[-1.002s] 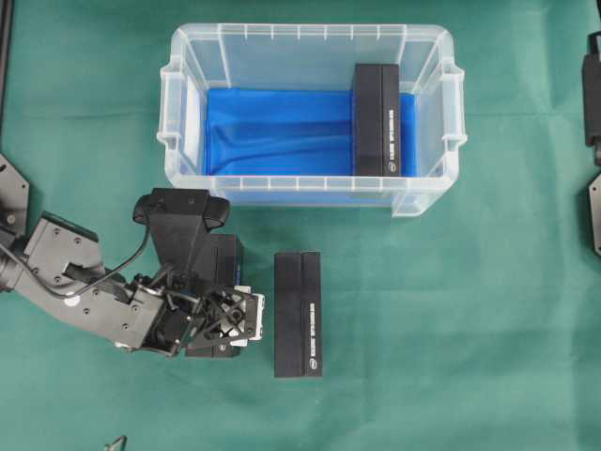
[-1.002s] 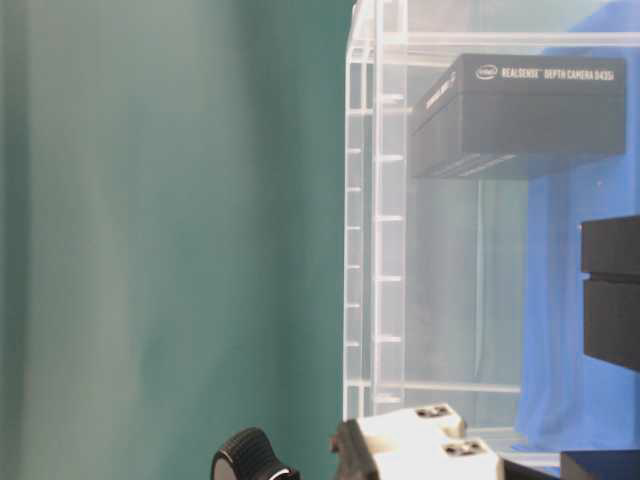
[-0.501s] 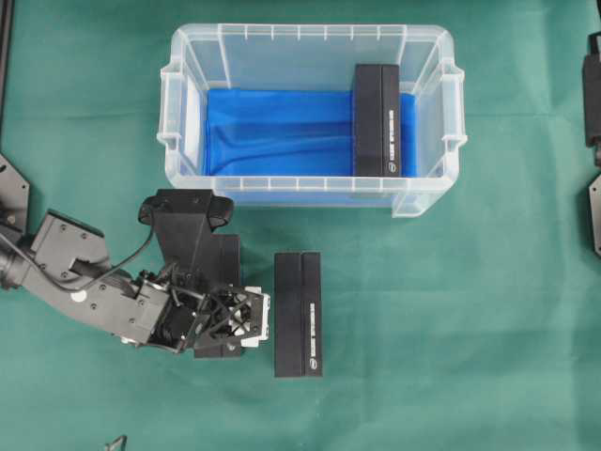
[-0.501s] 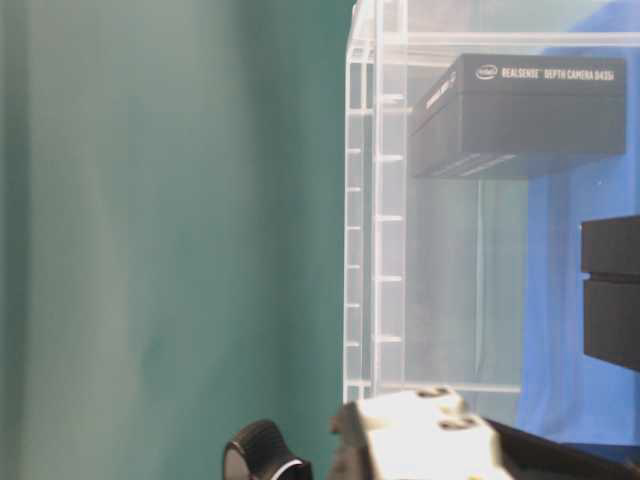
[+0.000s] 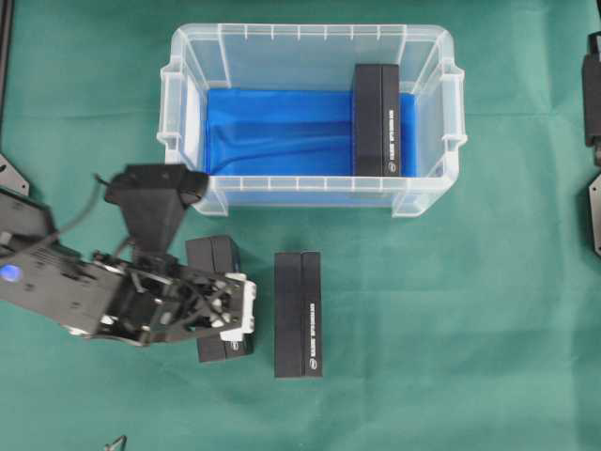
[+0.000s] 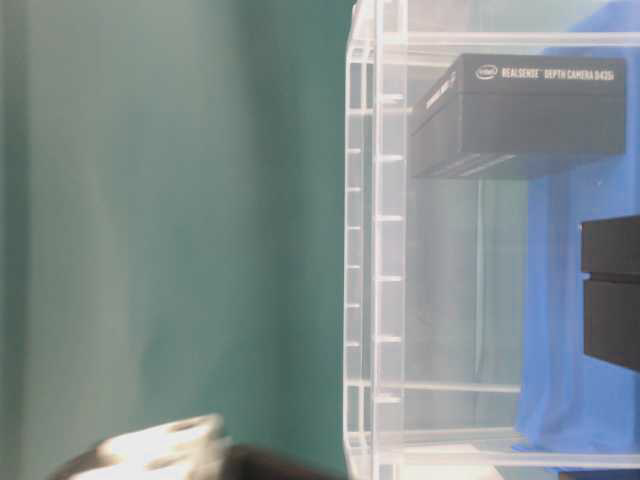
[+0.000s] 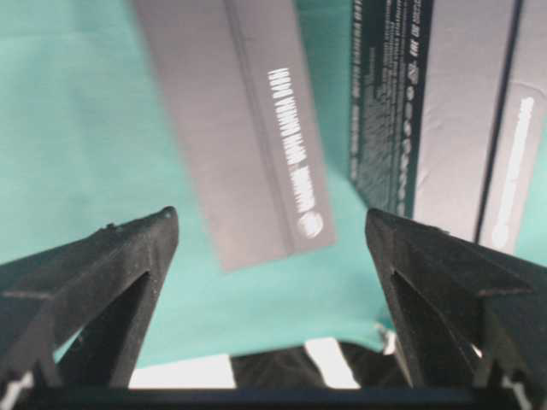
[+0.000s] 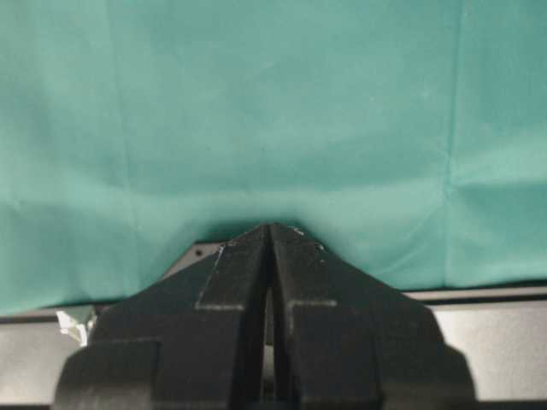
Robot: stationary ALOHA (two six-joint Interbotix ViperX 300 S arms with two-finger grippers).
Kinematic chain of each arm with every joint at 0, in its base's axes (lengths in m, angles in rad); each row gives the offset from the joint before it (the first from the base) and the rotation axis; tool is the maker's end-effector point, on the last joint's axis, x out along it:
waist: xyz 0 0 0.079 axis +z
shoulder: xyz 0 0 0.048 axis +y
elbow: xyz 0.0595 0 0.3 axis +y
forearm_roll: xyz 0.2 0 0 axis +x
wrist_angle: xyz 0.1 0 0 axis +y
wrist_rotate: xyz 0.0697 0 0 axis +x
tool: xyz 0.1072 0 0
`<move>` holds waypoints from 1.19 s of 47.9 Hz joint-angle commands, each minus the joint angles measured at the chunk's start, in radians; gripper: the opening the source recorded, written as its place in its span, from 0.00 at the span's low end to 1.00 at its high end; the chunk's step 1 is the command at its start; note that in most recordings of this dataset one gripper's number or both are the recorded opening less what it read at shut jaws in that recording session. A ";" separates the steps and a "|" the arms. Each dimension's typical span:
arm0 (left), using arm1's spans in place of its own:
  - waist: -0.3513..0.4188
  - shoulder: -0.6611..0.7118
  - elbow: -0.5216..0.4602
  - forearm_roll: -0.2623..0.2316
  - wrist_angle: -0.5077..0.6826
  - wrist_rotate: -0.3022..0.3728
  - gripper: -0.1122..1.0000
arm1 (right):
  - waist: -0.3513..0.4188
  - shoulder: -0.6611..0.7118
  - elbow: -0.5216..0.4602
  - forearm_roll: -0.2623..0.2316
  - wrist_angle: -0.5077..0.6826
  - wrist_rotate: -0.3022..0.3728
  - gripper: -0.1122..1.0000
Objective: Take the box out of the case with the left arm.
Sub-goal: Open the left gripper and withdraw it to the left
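Note:
The clear case [image 5: 184, 122] with blue lining stands at the top middle, also seen as the case [image 6: 378, 250] from table level. One black box [image 5: 376, 120] lies inside it at the right end, the same box [image 6: 520, 110] showing through the wall. Two more black boxes lie on the green cloth in front: one box [image 5: 299, 313] and a second box [image 5: 216, 263] partly under my left gripper [image 5: 235, 315]. My left gripper [image 7: 273, 231] is open, nothing between its fingers; both outside boxes [image 7: 248, 128] lie beyond the tips. My right gripper [image 8: 271, 229] is shut and empty.
The right arm [image 5: 593, 141] rests at the right edge of the table. The left arm's camera mount [image 5: 155, 188] hangs close to the case's front left corner. Green cloth [image 5: 470, 329] covers the table. A blurred part of the left gripper [image 6: 160, 450] shows low down.
My left gripper has opened wide and risen, leaving the second box on the cloth beside the first. The right arm has not moved.

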 commanded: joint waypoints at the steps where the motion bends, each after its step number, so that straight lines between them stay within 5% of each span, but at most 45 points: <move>1: 0.005 -0.067 -0.057 0.005 0.087 0.020 0.87 | 0.000 0.000 -0.008 0.000 -0.005 0.002 0.10; 8: 0.015 -0.107 -0.109 0.011 0.195 0.052 0.87 | -0.002 -0.002 -0.008 -0.002 -0.005 0.002 0.10; 27: 0.046 -0.104 -0.172 0.020 0.242 0.101 0.87 | -0.002 0.000 -0.006 -0.002 -0.005 0.002 0.10; 57: -0.008 -0.397 0.164 0.020 0.304 0.077 0.87 | -0.002 0.000 -0.002 -0.002 -0.003 0.003 0.10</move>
